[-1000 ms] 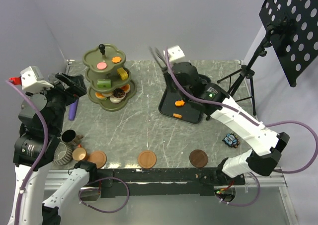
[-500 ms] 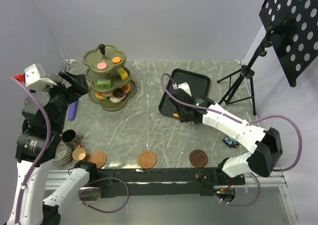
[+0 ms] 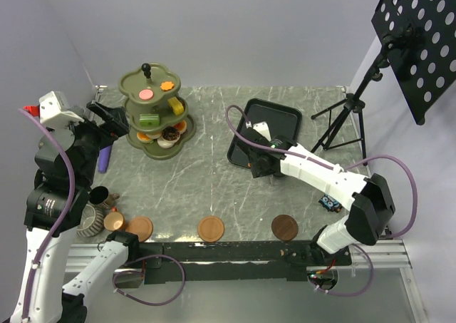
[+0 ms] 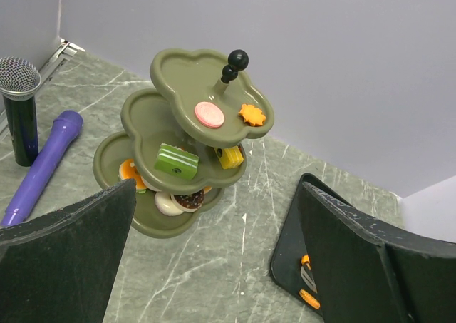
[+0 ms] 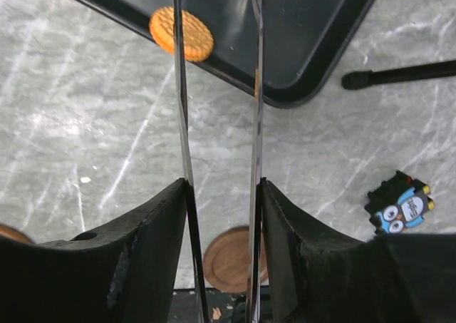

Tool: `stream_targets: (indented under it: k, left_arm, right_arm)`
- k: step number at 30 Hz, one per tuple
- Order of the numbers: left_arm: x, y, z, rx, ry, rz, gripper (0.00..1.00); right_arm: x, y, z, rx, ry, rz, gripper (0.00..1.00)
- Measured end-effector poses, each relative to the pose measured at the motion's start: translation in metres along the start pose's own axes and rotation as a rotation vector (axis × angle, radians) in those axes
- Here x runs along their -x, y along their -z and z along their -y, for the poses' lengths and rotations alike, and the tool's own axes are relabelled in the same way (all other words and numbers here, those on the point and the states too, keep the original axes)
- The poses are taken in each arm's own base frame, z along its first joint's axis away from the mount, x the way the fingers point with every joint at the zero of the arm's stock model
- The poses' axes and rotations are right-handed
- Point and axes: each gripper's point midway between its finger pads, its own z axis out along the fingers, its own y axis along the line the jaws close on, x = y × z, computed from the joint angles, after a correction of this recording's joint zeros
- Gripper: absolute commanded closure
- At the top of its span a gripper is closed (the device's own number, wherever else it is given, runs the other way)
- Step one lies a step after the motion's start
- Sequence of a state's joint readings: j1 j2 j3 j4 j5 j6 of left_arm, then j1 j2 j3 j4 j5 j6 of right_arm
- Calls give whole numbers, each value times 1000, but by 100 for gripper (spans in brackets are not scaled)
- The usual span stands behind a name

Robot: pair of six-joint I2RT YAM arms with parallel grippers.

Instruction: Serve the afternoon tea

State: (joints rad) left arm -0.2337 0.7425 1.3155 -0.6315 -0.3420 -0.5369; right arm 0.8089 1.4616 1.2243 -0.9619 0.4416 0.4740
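Well, the stand (image 3: 153,116) looks nearly stocked, but an orange pastry (image 5: 181,34) lies just ahead of the right gripper (image 5: 221,195) clamped on tongs (image 5: 180,102), saucers (image 3: 211,228) bare.

A table (image 3: 214,187) with a grey-green marbled top stands against plain pale grey walls (image 3: 271,31), which meet in a corner behind its far left. Just off its right side, a black perforated board (image 3: 420,45) sits on a black tripod (image 3: 355,98). The light is soft and even.

One stand (image 3: 151,116), its top tier bearing two pastries (image 4: 209,114), the middle two. Three saucers (image 3: 211,229) along the near edge; three cups (image 3: 99,195) at the near-left corner. One tray (image 3: 274,120). One pair of tongs (image 5: 182,123). Two microphones (image 4: 43,167) by the left edge. One owl toy (image 3: 329,202).
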Motion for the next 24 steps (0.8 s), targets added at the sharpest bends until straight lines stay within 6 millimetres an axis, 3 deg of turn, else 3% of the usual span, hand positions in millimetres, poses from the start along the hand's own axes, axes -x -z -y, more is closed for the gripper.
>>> stream_targets:
  k: [10,16,24]
  left_arm:
    - [0,0,0,0,-1,0,0]
    - [0,0,0,1,-1,0,0]
    - [1,0,-1,7,-1,4,0]
  right_arm:
    - [8,-14,-6,-2,4,5,48]
    - [13,-26,-5,-23,22,-6,59]
    - [26,-23,-7,-28,26,5,71]
